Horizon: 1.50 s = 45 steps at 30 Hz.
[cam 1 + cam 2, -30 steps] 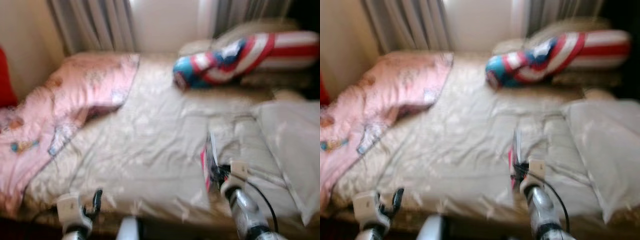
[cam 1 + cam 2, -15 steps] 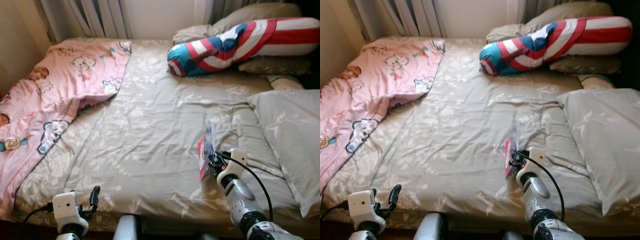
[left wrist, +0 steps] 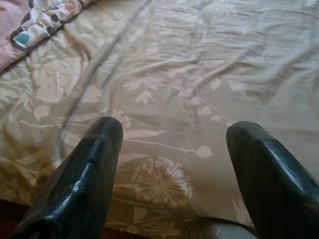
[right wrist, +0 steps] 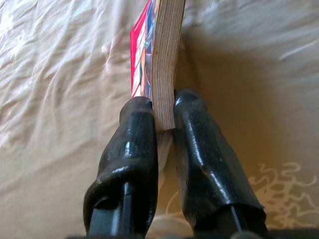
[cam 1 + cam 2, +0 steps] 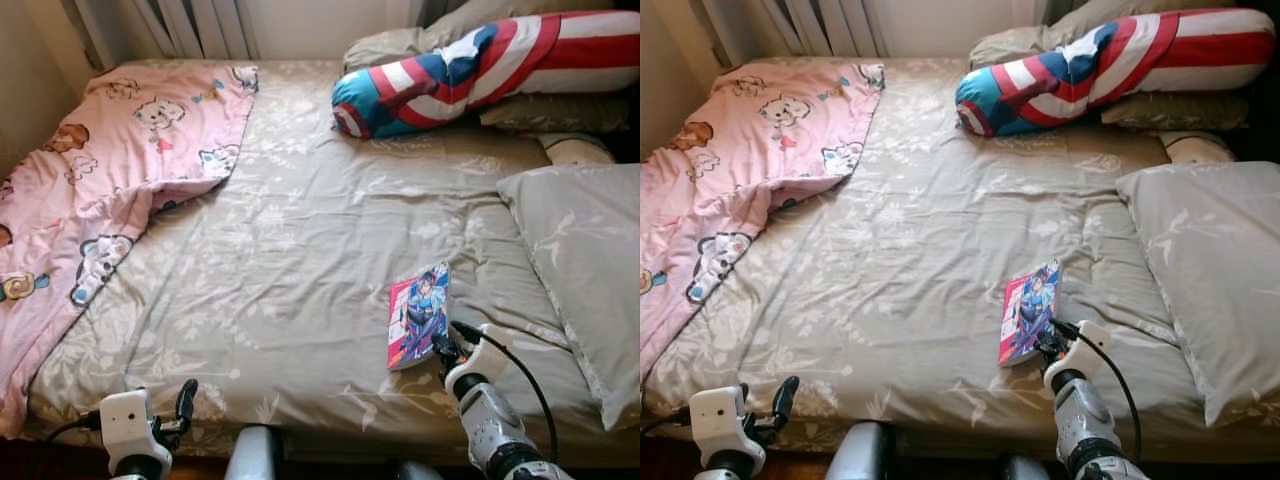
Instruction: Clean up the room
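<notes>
Right tool (image 4: 162,124) clamped on thin red-and-blue paperback comic book (image 5: 419,316), lower right of frame, above beige floral bed (image 5: 300,250). Left tool (image 3: 174,144) open, empty. Tidying barely begun, I judge.

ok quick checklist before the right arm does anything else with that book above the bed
1. Right gripper shut on the book: ok, both fingers pinch its edge.
2. Grip depth: not ok, only the near corner sits between the fingers.
3. Book supported: not ok, it is held tilted above the bedsheet.
4. Pillow apart from the book: ok.
5. Left gripper out of the way: ok, open at the bed's near edge.
6. Where the book belongs: cannot tell.
</notes>
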### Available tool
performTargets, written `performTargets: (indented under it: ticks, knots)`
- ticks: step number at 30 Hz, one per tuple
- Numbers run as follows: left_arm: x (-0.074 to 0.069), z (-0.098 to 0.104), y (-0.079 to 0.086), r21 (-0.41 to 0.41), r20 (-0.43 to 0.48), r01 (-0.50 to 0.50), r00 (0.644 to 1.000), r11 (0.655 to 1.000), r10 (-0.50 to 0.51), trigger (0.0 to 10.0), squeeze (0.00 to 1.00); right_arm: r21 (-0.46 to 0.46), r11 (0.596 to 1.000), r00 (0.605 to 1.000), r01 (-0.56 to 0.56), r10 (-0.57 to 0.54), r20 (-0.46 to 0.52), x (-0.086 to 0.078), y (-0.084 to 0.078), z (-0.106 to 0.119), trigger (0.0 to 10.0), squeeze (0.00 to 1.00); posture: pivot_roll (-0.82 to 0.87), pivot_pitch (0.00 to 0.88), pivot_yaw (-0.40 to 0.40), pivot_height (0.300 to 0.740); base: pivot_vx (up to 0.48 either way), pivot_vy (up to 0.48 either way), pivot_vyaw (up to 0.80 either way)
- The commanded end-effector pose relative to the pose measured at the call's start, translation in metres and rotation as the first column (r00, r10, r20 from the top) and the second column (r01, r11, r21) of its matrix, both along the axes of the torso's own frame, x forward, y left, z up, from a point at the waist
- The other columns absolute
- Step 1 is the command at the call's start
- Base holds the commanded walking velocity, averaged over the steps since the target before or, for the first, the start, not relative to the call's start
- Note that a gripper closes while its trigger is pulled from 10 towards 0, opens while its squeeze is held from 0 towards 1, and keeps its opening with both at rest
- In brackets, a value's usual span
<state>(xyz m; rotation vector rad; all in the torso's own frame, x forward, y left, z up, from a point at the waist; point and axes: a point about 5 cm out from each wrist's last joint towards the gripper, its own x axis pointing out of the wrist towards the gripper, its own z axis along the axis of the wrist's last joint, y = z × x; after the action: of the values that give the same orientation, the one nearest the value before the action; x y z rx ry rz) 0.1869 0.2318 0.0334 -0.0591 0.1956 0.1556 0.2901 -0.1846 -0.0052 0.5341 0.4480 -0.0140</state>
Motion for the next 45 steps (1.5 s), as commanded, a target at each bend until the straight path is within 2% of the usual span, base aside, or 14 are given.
performTargets:
  ticks: [1,5,10,14,16,19,20,23,33,35,45]
  knots:
    - [-0.001,0.001,0.002,0.024,-0.018,0.016,1.000,1.000,-0.015,10.0,0.00,0.030,0.996,0.995,-0.080,0.082,-0.055,-0.012,0.009,-0.012,10.0,0.00,0.15,0.191,0.041,0.648,0.000,0.000,0.00]
    - [0.001,0.002,0.002,0.025,-0.019,0.025,1.000,0.999,-0.025,10.0,0.00,0.053,0.988,0.989,-0.142,0.145,-0.041,-0.016,0.008,-0.014,10.0,0.00,0.15,0.189,0.048,0.648,0.000,0.000,0.00]
    - [0.005,0.003,0.001,0.027,-0.019,0.040,0.999,0.999,-0.039,10.0,0.00,0.074,0.983,0.985,-0.169,0.172,-0.029,-0.022,-0.006,-0.015,10.0,0.00,0.14,0.188,0.058,0.648,0.000,0.000,0.00]
    - [0.007,0.003,0.001,0.028,-0.020,0.047,0.999,0.998,-0.047,10.0,0.00,0.058,0.981,0.982,-0.183,0.185,-0.036,-0.028,-0.015,-0.016,10.0,0.00,0.13,0.189,0.063,0.648,0.000,0.000,0.00]
    - [0.007,0.003,0.001,0.028,-0.021,0.051,0.998,0.998,-0.050,10.0,0.00,0.024,0.985,0.983,-0.172,0.173,-0.063,-0.031,-0.023,-0.019,10.0,0.00,0.13,0.191,0.066,0.648,0.000,0.000,0.00]
    - [0.007,0.003,0.002,0.029,-0.025,0.055,0.998,0.998,-0.055,10.0,0.00,-0.074,0.984,0.980,-0.161,0.150,-0.133,-0.038,-0.033,-0.023,10.0,0.00,0.13,0.195,0.070,0.648,0.000,0.000,0.00]
    - [0.007,0.003,0.002,0.029,-0.025,0.055,0.998,0.998,-0.055,10.0,0.00,-0.074,0.984,0.980,-0.161,0.150,-0.133,-0.038,-0.033,-0.023,10.0,0.00,0.13,0.195,0.070,0.648,0.000,0.000,0.00]
    - [0.006,0.002,0.003,0.031,-0.030,0.060,0.998,0.998,-0.059,10.0,0.00,-0.124,0.989,0.988,-0.077,0.059,-0.141,-0.037,-0.046,-0.021,10.0,0.00,0.13,0.200,0.072,0.648,0.000,0.000,0.00]
    - [0.000,-0.012,0.008,0.034,-0.065,0.056,0.996,0.998,-0.054,10.0,0.00,-0.169,0.985,0.990,-0.020,-0.004,-0.141,-0.032,-0.045,-0.020,10.0,0.00,0.13,0.211,0.070,0.648,0.000,0.000,0.00]
    - [0.000,-0.012,0.008,0.034,-0.068,0.054,0.996,0.998,-0.052,10.0,0.00,-0.169,0.985,0.988,0.025,-0.050,-0.147,-0.033,-0.044,-0.021,10.0,0.00,0.13,0.213,0.069,0.648,0.000,0.000,0.00]
    - [-0.002,-0.019,0.010,0.035,-0.079,0.050,0.996,0.998,-0.047,10.0,0.00,-0.076,0.993,0.980,0.095,-0.106,-0.169,-0.035,-0.024,-0.028,10.0,0.00,0.13,0.223,0.064,0.648,0.000,0.000,0.00]
